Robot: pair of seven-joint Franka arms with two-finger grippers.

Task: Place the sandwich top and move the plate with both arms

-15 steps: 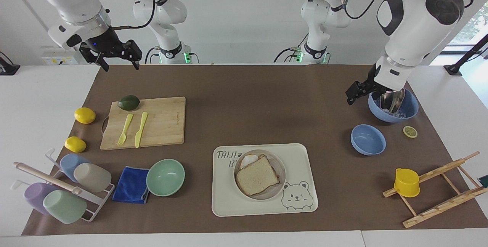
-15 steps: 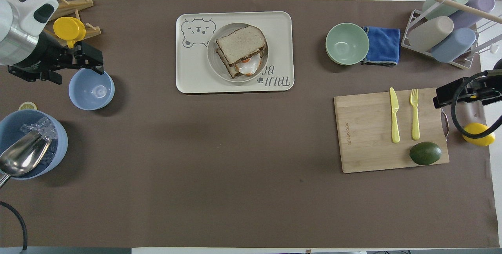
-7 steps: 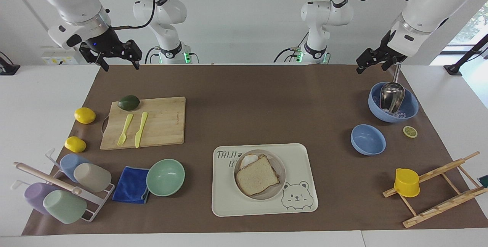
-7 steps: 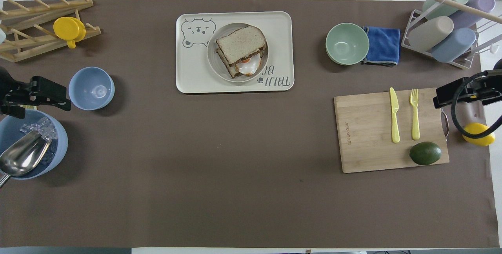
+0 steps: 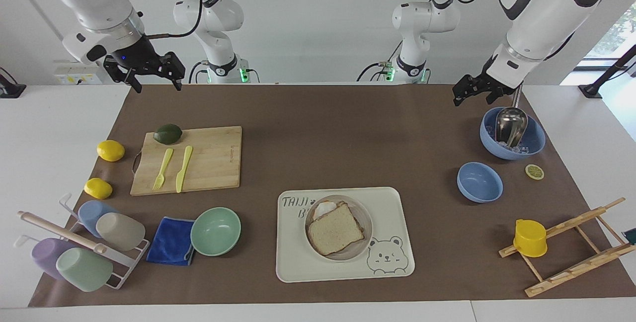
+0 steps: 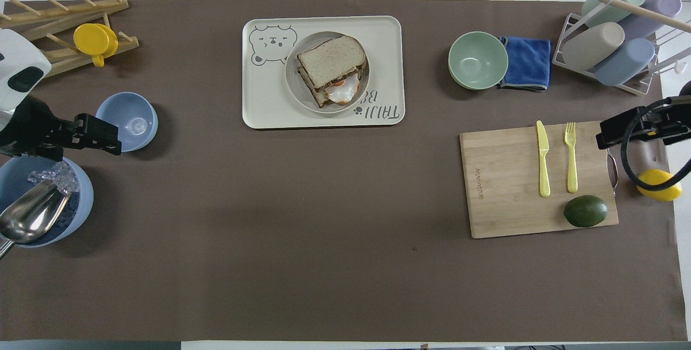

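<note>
Blue bowls (image 5: 479,181) two, lemons (image 5: 110,150) two, plate (image 5: 366,222) one

- sandwich top (image 5: 335,227): squarish tan bread slice, darker brown crust, lying flat on the stack, turned a bit askew; white-and-orange fried egg (image 6: 342,91) peeks out from under its edge nearer the robots
- plate (image 5: 366,222): small round beige-grey, low rim, upright, sandwich fills most of it; sits on the cream bear-print tray (image 5: 298,262), mid-table, well away from the robots
</note>
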